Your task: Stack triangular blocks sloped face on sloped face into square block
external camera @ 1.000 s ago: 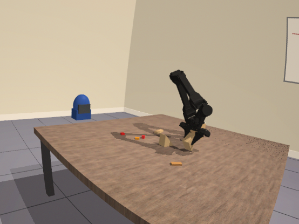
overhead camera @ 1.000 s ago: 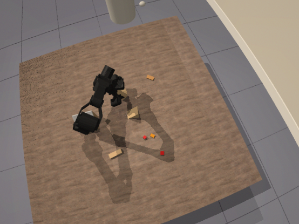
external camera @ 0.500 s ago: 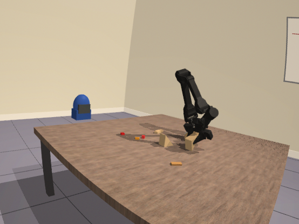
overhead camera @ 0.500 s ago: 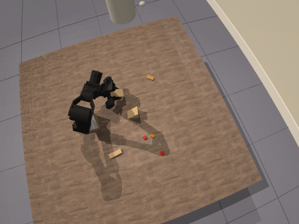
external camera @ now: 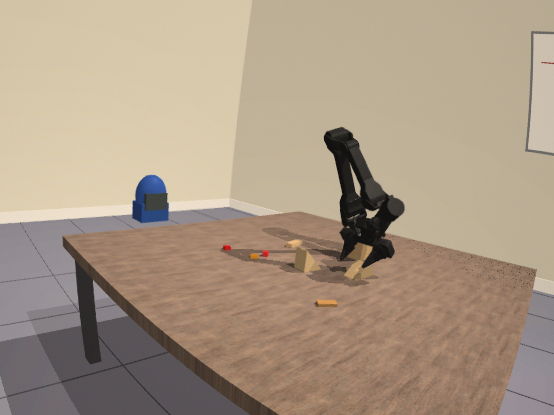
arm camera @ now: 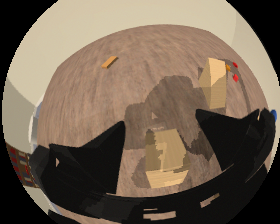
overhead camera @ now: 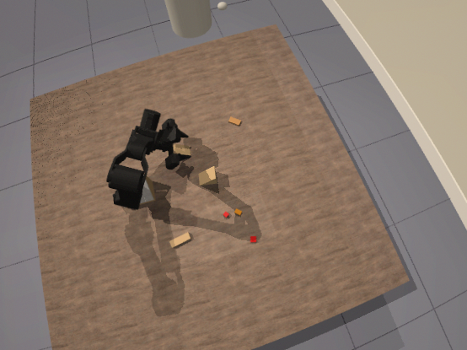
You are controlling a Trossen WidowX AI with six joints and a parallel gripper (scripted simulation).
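Observation:
One tan triangular block (overhead camera: 181, 149) (external camera: 353, 271) (arm camera: 167, 150) lies on the table between and below the fingers; its exact tilt is hard to tell. My gripper (overhead camera: 188, 145) (external camera: 352, 263) (arm camera: 162, 118) is open, its fingers spread on either side of that block, with gaps showing beside it in the wrist view. The other triangular block (overhead camera: 207, 177) (external camera: 302, 260) (arm camera: 215, 82) stands apart on the table, toward the small cubes, with a sloped side in the exterior view facing the gripper. The two blocks do not touch.
An orange bar (overhead camera: 234, 121) (external camera: 326, 303) (arm camera: 110, 62) lies to one side. A light wooden bar (overhead camera: 180, 239) (external camera: 294, 243), two red cubes (overhead camera: 226, 214) (overhead camera: 253, 239) and a small orange block (overhead camera: 238, 212) (external camera: 254, 256) lie beyond the second block. A wood-edged grey panel (overhead camera: 146, 194) is beside the arm.

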